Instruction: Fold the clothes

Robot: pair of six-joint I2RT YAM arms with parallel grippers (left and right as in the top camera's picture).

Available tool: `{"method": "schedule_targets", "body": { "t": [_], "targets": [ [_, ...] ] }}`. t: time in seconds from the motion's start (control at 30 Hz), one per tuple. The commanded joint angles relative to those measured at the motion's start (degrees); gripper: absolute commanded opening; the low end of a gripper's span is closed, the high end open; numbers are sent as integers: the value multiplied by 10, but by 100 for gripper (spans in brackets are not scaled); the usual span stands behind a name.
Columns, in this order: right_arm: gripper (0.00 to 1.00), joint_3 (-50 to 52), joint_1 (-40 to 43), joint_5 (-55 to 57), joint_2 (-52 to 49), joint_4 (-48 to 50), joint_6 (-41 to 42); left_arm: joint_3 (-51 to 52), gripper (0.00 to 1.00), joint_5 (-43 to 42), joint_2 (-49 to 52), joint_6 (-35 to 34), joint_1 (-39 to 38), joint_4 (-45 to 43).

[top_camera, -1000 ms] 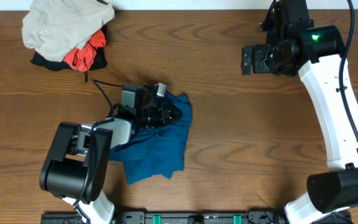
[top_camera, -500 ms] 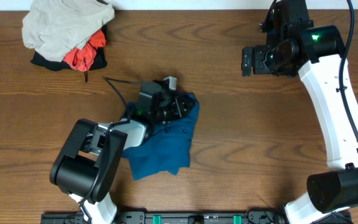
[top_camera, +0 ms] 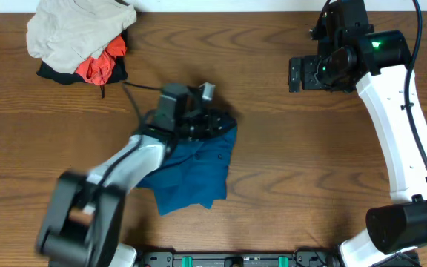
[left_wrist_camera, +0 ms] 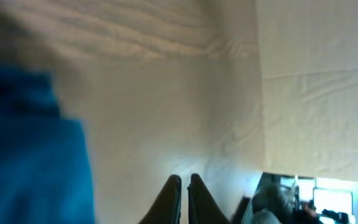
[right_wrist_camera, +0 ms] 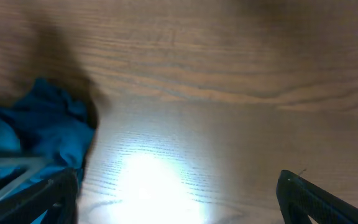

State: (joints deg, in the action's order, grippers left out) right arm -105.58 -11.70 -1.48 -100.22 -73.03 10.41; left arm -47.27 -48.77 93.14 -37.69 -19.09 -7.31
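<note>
A blue garment [top_camera: 191, 170] lies crumpled on the wooden table [top_camera: 288, 170], left of centre. My left gripper [top_camera: 212, 122] is at the garment's top edge, and the arm behind it is blurred by motion. In the left wrist view the fingers [left_wrist_camera: 184, 182] are pressed together with no cloth showing between their tips, and blue cloth [left_wrist_camera: 23, 149] fills the left side. My right gripper [top_camera: 296, 73] hovers high at the far right, apart from the garment. Its fingers [right_wrist_camera: 179, 193] are spread wide and empty, with the garment [right_wrist_camera: 42, 130] at the left edge.
A pile of other clothes [top_camera: 76, 33], beige over orange and black, lies at the far left corner. A black cable [top_camera: 136, 104] runs from the left arm toward the pile. Bare wood lies between the garment and the right arm.
My left gripper dragged the garment's top edge rightward and a little farther from the front. The left arm has since swung left and stretched out. The right arm has not moved.
</note>
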Motion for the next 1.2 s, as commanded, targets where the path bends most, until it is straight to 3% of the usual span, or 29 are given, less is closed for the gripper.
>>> {"method": "schedule_targets", "body": {
  "t": [0.0, 0.13, 0.2, 0.3, 0.53, 0.9, 1.07, 1.17],
  "targets": [
    [99, 0, 0, 9, -1, 0, -14, -4, 6, 42, -82, 47, 31, 105],
    [99, 0, 0, 12, -1, 0, -15, 10, 6, 131, -167, 49, 53, 270],
    [99, 0, 0, 12, -1, 2, -15, 32, 6, 148, -190, 49, 51, 288],
    [99, 0, 0, 12, -1, 10, -15, 73, 6, 152, -197, 40, 49, 271],
    [99, 0, 0, 12, -1, 12, -15, 179, 6, 152, -167, -12, 53, 110],
    [99, 0, 0, 12, -1, -1, -15, 202, 7, 152, -69, -20, 160, 93],
    [99, 0, 0, 12, -1, -3, -15, 202, 7, 113, -49, 49, 194, 68],
    [99, 0, 0, 12, -1, -3, -15, 201, 7, 68, -69, 58, 194, 33]
  ]
}}
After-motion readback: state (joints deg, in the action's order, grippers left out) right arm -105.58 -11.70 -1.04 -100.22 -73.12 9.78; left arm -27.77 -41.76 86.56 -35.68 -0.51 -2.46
